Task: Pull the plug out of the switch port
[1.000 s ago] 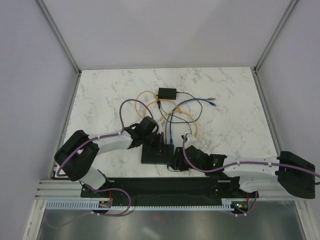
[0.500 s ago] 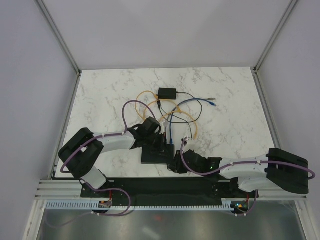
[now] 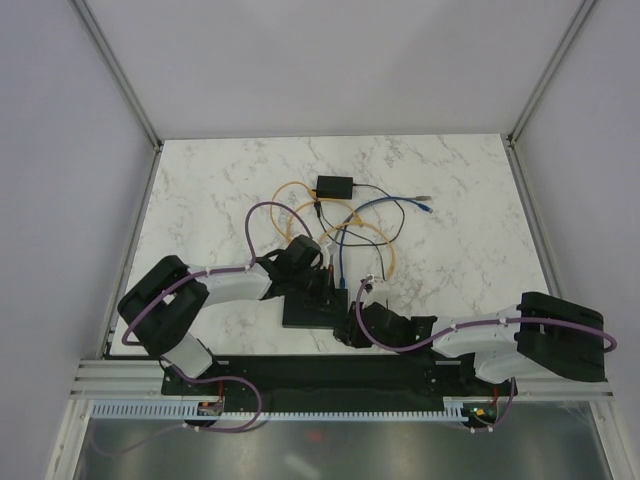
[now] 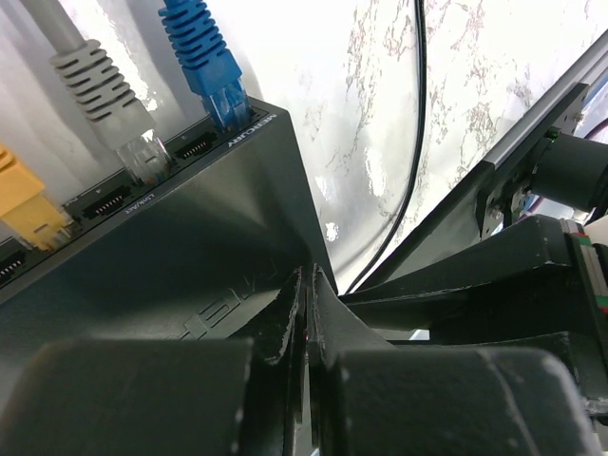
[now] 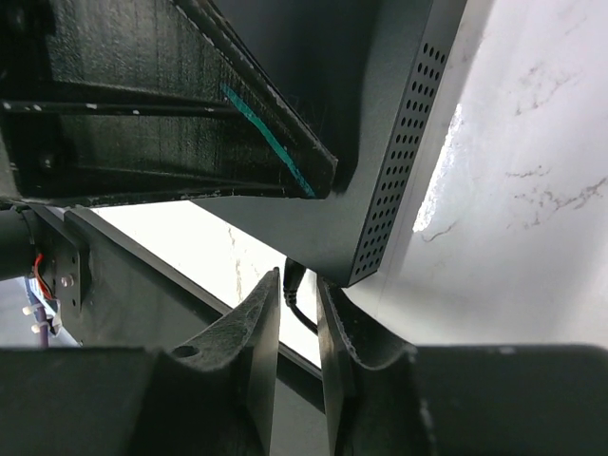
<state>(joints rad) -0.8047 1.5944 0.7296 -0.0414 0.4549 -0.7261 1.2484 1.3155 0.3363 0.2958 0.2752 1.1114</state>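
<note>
The switch point(image 3: 303, 314) is a flat black box near the table's front edge. In the left wrist view a blue plug point(image 4: 204, 57), a grey plug point(image 4: 114, 109) and a yellow plug point(image 4: 24, 204) sit in its sockets, on the switch point(image 4: 190, 237). My left gripper point(image 3: 328, 289) is shut and empty, tips point(image 4: 312, 275) resting on the switch's top. My right gripper point(image 3: 348, 330) is at the switch's near right corner. Its gripper point(image 5: 298, 277) is narrowly open, straddling a small black plug point(image 5: 293, 281) with a thin lead at the near edge of the switch point(image 5: 380, 114).
A smaller black box point(image 3: 333, 185) with thin black leads lies further back, among looping orange, blue and black cables point(image 3: 360, 225). A loose blue plug point(image 3: 428, 210) lies at the right. The black mounting rail point(image 3: 320, 372) runs just in front of the switch's near edge.
My right arm has slid left and its gripper has closed in on the switch's near right corner. My left gripper has shifted slightly right on the switch top.
</note>
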